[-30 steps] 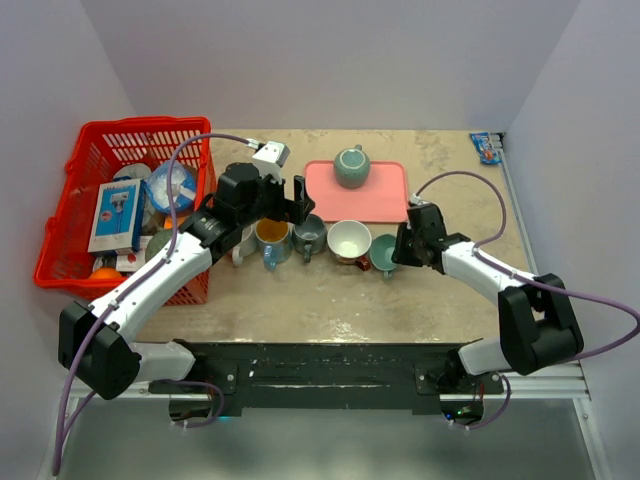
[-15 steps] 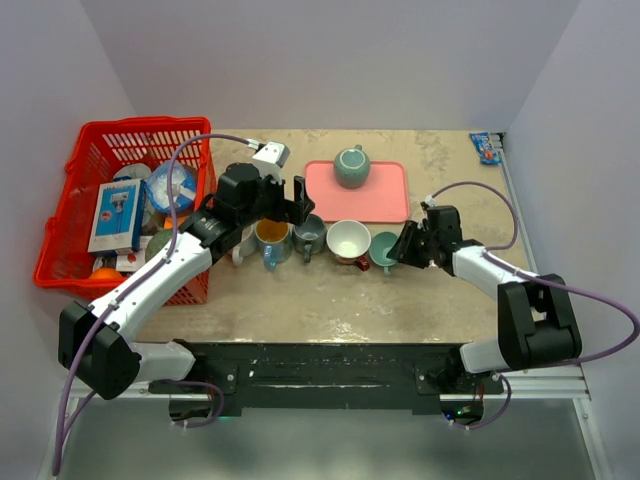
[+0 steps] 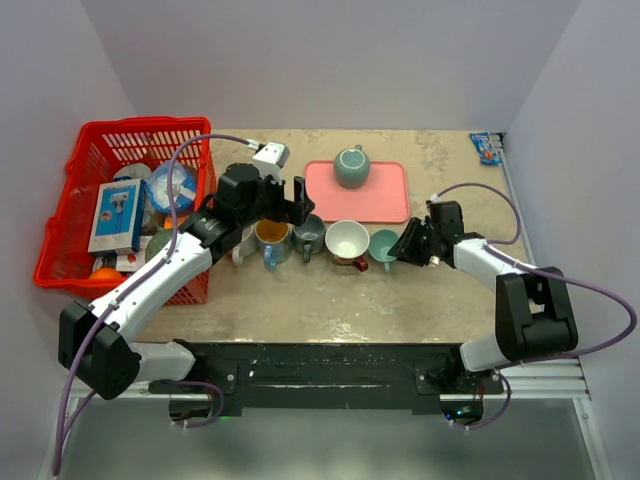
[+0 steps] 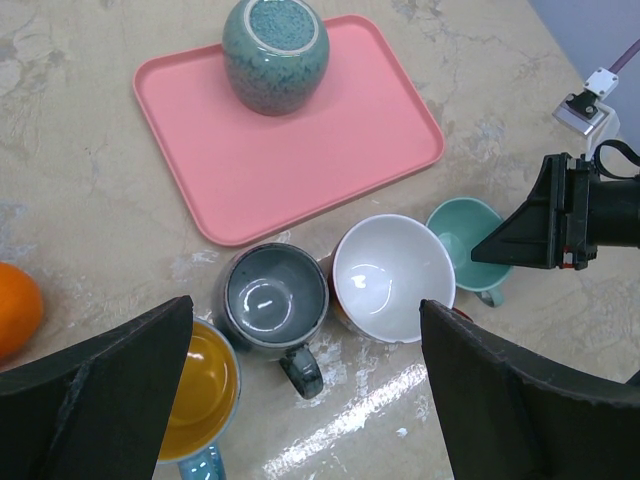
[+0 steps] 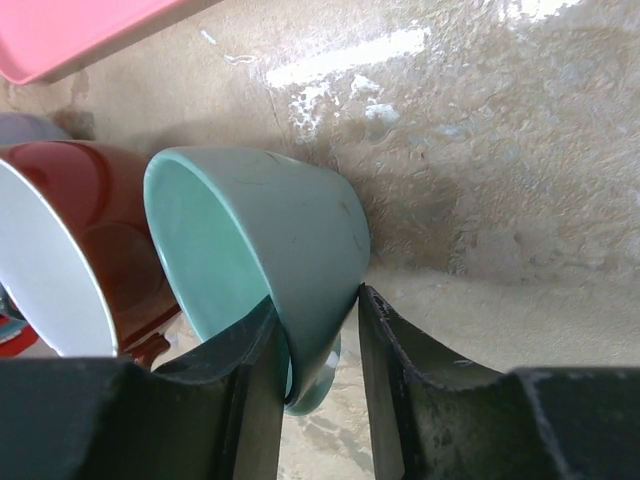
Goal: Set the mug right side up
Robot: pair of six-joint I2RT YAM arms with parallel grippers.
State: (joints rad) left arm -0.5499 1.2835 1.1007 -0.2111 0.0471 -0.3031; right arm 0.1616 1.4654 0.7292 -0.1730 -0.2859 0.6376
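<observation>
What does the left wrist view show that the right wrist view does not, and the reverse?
Only the left wrist view: the upside-down speckled green ceramic mug, the grey mug, the yellow-lined mug and an orange fruit. Only the right wrist view: the right fingers closed on the wall of the small teal ceramic cup. Both: that teal cup, the red mug with a white inside and the pink plastic tray.

Overhead I look down from behind the arms [image 3: 170, 270]. Left wrist views from high; right wrist crowds the teal mug [image 5: 290, 230] at its fingertips [image 5: 400, 380] (shared by all).
</observation>
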